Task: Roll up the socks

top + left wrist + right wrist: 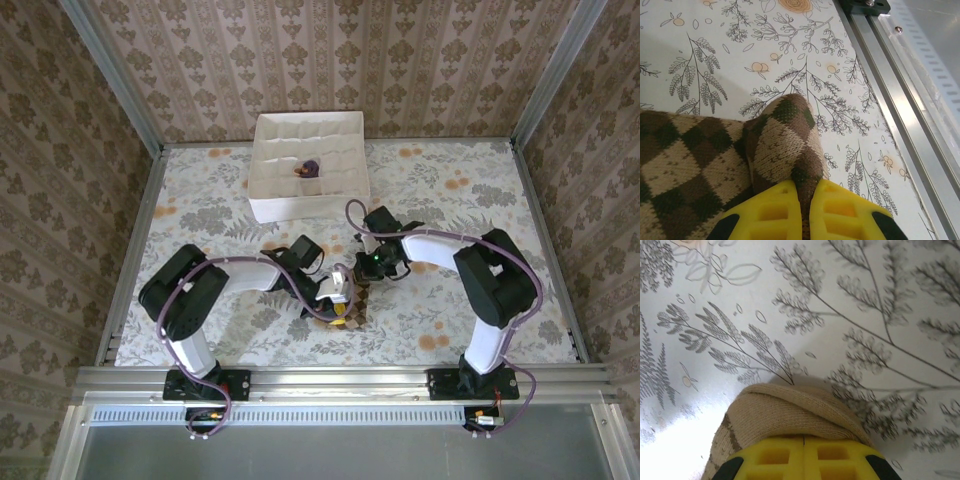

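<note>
The brown-and-tan diamond-checked sock [342, 318] lies near the table's front edge, between the two arms. My left gripper [804, 182] is shut on a raised fold of this sock [785, 135], with knit fabric wedged between the yellow fingers. In the top view the left gripper [338, 292] sits right over it. My right gripper [804, 436] is shut, pads meeting with no fabric seen between them. The sock's tan cuff [785, 410] bulges right at its tips. The right gripper [362, 272] stands just behind the sock. The dark purple sock [311, 167] rests as a small bundle in the box.
A white divided box [305, 208] stands at the back centre of the floral table. The metal rail [900, 75] at the table's front edge runs close to the right of the left gripper. Patterned walls close in the sides and back.
</note>
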Controlling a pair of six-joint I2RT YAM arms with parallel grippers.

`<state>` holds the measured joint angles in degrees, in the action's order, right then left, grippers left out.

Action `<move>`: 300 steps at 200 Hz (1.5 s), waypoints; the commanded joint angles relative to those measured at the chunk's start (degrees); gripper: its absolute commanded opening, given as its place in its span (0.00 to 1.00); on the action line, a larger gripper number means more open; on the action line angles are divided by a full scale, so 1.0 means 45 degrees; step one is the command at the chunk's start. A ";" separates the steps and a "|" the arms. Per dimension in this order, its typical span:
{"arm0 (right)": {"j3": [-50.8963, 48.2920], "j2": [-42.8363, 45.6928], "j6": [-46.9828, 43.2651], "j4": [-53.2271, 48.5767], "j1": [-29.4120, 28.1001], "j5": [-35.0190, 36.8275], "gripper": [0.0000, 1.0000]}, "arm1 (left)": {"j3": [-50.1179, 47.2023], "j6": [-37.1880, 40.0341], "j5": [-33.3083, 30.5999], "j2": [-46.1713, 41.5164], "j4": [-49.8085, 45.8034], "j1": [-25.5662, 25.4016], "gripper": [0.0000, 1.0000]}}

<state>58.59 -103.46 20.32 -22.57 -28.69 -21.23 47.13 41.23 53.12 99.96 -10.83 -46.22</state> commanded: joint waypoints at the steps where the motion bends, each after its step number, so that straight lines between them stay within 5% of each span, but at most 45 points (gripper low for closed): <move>1: 0.0692 -0.1074 -0.0770 -0.0566 0.0007 0.0515 0.06 | 0.0364 0.0366 0.0197 0.0674 -0.1292 -0.0196 0.00; 40: 0.0985 -0.0868 -0.0961 -0.0871 0.0008 0.0519 0.09 | 0.1095 -0.0685 -0.0302 0.1573 -0.1429 0.0084 0.00; 68: -0.0095 0.0727 -0.0844 -0.0467 0.0008 0.0936 0.36 | 0.1960 -0.1457 -0.0345 0.2607 -0.2209 0.0365 0.00; 124: -0.3615 0.5692 -0.0347 0.1220 -0.0051 0.2016 0.41 | 0.2787 -0.2481 -0.0829 0.3546 -0.2485 0.0636 0.00; 163: -0.5667 0.7885 -0.0071 0.2401 -0.0416 0.0571 0.46 | 0.2978 -0.2668 -0.0796 0.3685 -0.2440 0.0714 0.00; 208: -0.6301 0.7651 -0.0315 0.3007 -0.2062 0.0160 0.51 | 0.3371 -0.2803 -0.0555 0.3949 -0.2526 0.0701 0.00; 268: -0.5673 0.5877 -0.0452 0.2634 -0.2349 0.0713 0.49 | 0.3130 -0.3044 -0.0535 0.3902 -0.2171 0.0760 0.00; 300: -0.5018 0.4592 -0.0151 0.1564 -0.2375 0.1621 0.37 | 0.2653 -0.3229 -0.0899 0.3539 -0.1296 0.0763 0.00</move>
<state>33.45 -77.84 19.44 -10.66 -38.50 -17.61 62.15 27.51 59.40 114.61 -20.25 -42.94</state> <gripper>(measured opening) 0.420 0.067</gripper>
